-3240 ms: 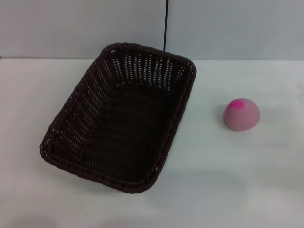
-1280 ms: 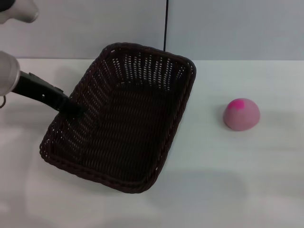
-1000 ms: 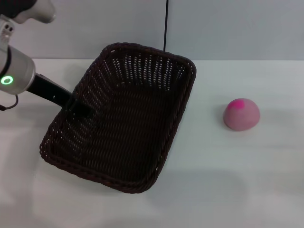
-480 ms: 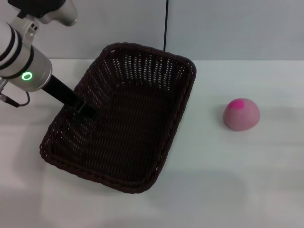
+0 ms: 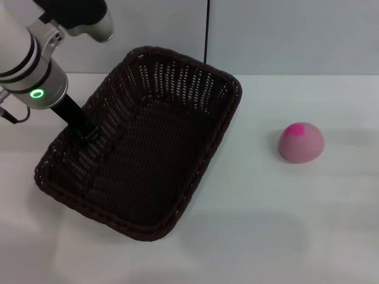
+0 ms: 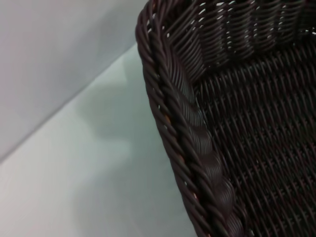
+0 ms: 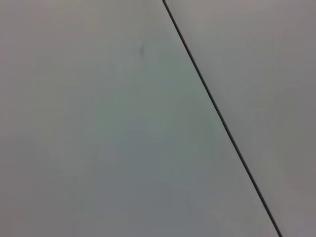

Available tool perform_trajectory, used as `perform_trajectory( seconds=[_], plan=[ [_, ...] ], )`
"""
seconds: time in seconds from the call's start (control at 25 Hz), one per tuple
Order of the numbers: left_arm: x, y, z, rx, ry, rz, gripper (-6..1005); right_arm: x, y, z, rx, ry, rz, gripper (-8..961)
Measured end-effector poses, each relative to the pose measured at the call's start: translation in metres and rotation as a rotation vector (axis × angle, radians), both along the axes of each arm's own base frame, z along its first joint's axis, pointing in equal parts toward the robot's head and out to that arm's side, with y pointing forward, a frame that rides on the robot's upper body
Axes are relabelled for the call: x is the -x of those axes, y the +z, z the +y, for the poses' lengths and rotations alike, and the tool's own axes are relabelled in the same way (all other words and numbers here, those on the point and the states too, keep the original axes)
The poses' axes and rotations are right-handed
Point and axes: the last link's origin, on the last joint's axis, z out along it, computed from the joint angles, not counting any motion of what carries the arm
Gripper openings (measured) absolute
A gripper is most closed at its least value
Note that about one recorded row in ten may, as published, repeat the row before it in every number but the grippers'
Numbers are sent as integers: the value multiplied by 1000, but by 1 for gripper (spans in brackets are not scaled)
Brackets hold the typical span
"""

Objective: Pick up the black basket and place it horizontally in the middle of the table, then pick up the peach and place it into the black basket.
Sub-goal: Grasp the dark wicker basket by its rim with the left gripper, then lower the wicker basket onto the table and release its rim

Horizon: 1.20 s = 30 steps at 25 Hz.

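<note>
The black basket (image 5: pixel 148 160) lies slanted on the left half of the white table (image 5: pixel 278 225), its long side running from front left to back right. My left gripper (image 5: pixel 87 138) reaches down from the upper left and is shut on the basket's left rim. The left wrist view shows that braided rim (image 6: pixel 192 143) close up, with the table (image 6: pixel 94 177) beside it. The peach (image 5: pixel 301 142), dull pink with a magenta patch, sits on the table to the right of the basket, well apart from it. My right gripper is out of view.
A grey wall with a thin black vertical seam (image 5: pixel 207 29) stands behind the table's back edge. The right wrist view shows only that wall and the seam (image 7: pixel 222 123). Bare tabletop lies between basket and peach and along the front.
My left arm came in from the left and closed on the basket's left rim. The basket has since shifted to the left and turned a little. The peach has not moved.
</note>
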Motion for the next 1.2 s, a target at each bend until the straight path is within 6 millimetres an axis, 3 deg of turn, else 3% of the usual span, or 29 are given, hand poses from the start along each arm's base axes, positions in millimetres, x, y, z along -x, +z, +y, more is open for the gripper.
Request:
perform_trajectory(
  seconds=[0.16, 0.4, 0.52, 0.6, 0.64, 0.72, 0.8, 0.88, 1.2],
  plan=[
    [-8, 6, 2, 25, -87, 52, 362, 0, 1, 1, -3, 1, -3, 658],
    [-23, 11, 7, 182, -351, 144, 304, 1, 1, 1, -2, 4, -7, 657],
    [-33, 8, 7, 305, -489, 201, 297, 1, 3, 1, -6, 9, -12, 657],
    [-33, 8, 7, 305, -489, 201, 293, 1, 3, 2, -6, 9, -13, 657],
    [-40, 2, 4, 424, -617, 254, 290, 1, 4, 2, -6, 9, -13, 657],
    [-42, -1, 3, 472, -675, 279, 286, 1, 4, 1, -6, 9, -11, 657],
    [-42, -1, 3, 472, -675, 279, 282, 1, 4, 1, -7, 8, -10, 657],
    [-57, -9, 3, 556, -834, 256, 277, 1, 4, 2, -7, 9, -9, 657],
    [-70, -18, -2, 615, -927, 207, 259, 3, 4, 3, -9, 17, -6, 657]
  ],
)
